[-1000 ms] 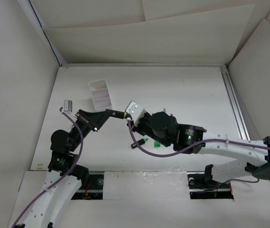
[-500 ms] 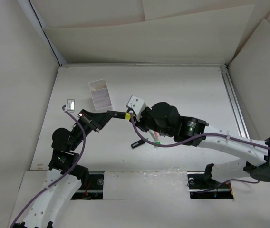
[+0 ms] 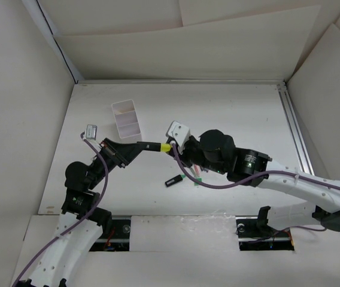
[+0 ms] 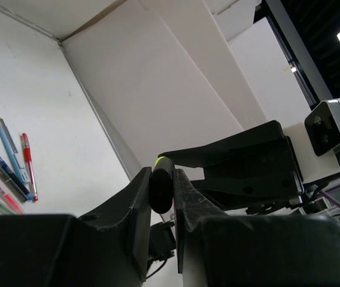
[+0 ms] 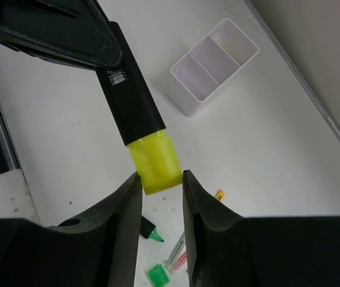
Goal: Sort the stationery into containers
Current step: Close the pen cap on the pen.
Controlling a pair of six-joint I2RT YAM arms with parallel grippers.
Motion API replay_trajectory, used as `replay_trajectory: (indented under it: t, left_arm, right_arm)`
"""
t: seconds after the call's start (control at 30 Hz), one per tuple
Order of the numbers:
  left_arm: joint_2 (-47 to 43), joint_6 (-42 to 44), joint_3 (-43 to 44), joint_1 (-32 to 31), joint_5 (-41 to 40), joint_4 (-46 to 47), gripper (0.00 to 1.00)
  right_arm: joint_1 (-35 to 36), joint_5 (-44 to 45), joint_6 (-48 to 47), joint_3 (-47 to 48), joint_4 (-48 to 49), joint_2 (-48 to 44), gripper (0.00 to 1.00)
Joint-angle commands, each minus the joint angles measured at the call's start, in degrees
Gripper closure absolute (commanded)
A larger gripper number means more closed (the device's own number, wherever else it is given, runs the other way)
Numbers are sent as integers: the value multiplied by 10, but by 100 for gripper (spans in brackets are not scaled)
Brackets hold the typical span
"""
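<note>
A black highlighter (image 3: pixel 149 145) is held level above the table, with my left gripper (image 3: pixel 137 145) shut on its rear end (image 4: pixel 161 191). Its yellow cap (image 5: pixel 156 162) sits on the front end, and my right gripper (image 5: pixel 161 176) is shut on the cap's outer part, both fingertips (image 5: pixel 135 182) touching it. In the top view the right gripper (image 3: pixel 172 149) meets the cap (image 3: pixel 166 146) just right of the white three-compartment container (image 3: pixel 127 119). On the table below lie another black highlighter with a green tip (image 5: pixel 151 230), a green cap (image 5: pixel 158 276) and thin pens (image 5: pixel 177 256).
Several pens (image 4: pixel 11 164) lie together on the table, seen at the left of the left wrist view. A small yellow piece (image 5: pixel 219 194) lies near the pens. A metal rail (image 3: pixel 296 134) runs along the table's right side. White walls enclose the back and sides.
The right gripper has drawn back to the right and the left gripper has followed slightly. The yellow cap, hidden a second ago, now shows between the two grippers.
</note>
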Motion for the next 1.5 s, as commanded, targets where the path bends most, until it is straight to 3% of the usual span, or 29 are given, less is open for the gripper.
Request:
replay_trajectory:
  t: [0.0,0.77,1.0,1.47]
  left_arm:
    - [21,-3,-9,-29,169,-69,100]
    - [45,-49,-8,-29,221,-15,100]
    - [45,-35,4,-29,215,-40,100]
    - [56,-78,-8,-29,251,15,100]
  right_arm:
    - [24,-93,31,10,258,-16,75]
    - [24,-168,24,-39,223,-85,75]
    - [24,-162,24,-61,211,-117,75]
    - [29,-129,0,-44,216,-99,75]
